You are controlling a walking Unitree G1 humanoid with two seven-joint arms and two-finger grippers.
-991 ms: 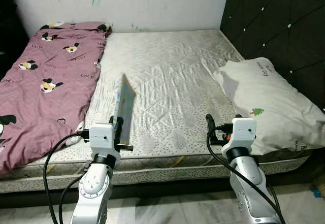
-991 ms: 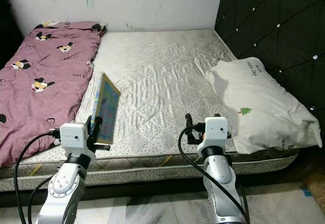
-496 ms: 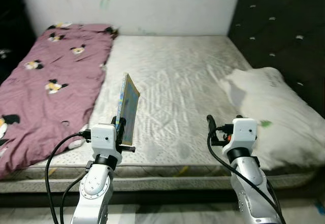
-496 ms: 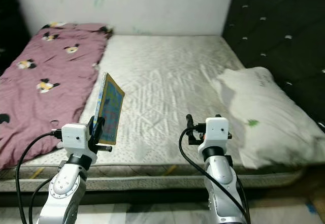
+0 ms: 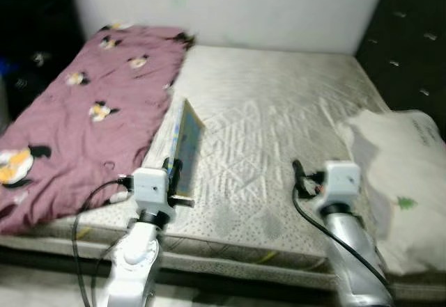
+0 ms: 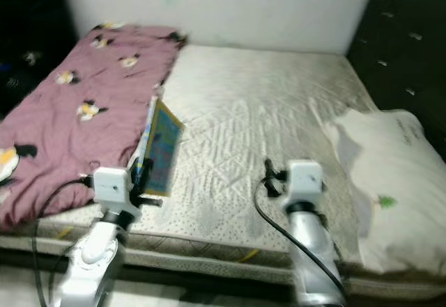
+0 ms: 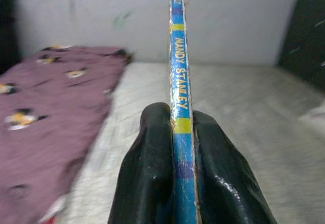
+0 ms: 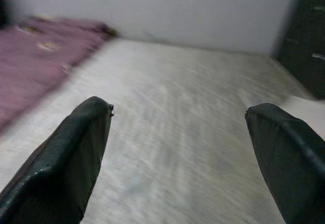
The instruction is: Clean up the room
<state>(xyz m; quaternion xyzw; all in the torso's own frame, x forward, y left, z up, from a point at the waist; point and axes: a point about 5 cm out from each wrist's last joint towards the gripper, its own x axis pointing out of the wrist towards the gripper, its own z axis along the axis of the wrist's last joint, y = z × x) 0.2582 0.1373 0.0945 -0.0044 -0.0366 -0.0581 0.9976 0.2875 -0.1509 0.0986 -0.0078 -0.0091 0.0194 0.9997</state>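
On the robot's left, a mauve blanket (image 5: 83,119) printed with cartoon figures lies spread over the left part of a bed, reaching from the white wall (image 5: 279,8) down to the near edge. Beside it the bare quilted mattress (image 5: 272,133), off-white with a stitched diamond pattern, takes up the middle of the bed. The left gripper (image 7: 183,132) is raised above the near edge of the mattress, close to the blanket's border, and its two black fingers (image 7: 147,173) are clamped on a thin picture book (image 5: 187,143), one finger pressed flat on each cover. The book stands upright on edge, its blue and yellow spine facing the wrist camera with the words MANDY STANLEY readable along it, and its colourful cover is turned towards the robot's right. Further right, the right gripper (image 8: 177,117) is held over the bare mattress with its fingers (image 8: 66,158) spread wide apart and nothing between them. At the right side a white pillow (image 5: 401,182) with a small green tree print lies on the mattress against the dark tufted headboard (image 5: 411,35). The head views are somewhat blurred.
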